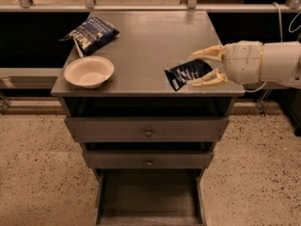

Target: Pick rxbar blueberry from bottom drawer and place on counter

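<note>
The rxbar blueberry (180,75), a small dark wrapper with white print, is over the front right part of the counter (150,39). My gripper (190,69) reaches in from the right and is shut on the bar, one pale finger (209,52) behind it and the other in front. I cannot tell whether the bar touches the counter. The bottom drawer (148,194) stands pulled open below, its grey inside bare.
A white bowl (89,71) sits at the counter's front left. A blue-and-white chip bag (92,34) lies at the back left. Two shallower drawers with round knobs (148,132) are above the bottom drawer. Speckled floor surrounds the cabinet.
</note>
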Action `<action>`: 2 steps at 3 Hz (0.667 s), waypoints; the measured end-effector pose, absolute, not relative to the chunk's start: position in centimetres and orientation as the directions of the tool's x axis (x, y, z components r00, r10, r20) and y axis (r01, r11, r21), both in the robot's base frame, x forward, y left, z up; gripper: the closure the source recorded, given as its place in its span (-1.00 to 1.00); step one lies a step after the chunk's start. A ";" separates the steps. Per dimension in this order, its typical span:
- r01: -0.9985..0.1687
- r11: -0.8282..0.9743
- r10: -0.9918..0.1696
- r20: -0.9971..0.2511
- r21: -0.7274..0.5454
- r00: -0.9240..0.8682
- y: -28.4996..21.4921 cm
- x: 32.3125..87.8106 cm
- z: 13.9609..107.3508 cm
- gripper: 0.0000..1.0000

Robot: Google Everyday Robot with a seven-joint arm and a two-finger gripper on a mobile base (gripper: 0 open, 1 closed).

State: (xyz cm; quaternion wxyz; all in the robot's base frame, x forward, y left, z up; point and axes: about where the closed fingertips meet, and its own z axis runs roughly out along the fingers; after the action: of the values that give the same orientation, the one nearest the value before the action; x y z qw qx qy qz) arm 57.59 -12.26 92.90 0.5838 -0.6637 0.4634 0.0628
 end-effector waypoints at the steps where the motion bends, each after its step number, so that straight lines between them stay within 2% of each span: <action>1: -0.720 0.265 -0.519 -0.724 -0.641 0.454 -13.6 61.1 91.7 1.00; 2: -0.747 0.398 -0.522 -0.801 -0.533 0.293 -14.5 64.5 89.7 0.94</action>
State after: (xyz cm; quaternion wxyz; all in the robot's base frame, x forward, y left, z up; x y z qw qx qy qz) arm 64.51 -14.47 89.67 0.5954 -0.5405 0.5869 0.0941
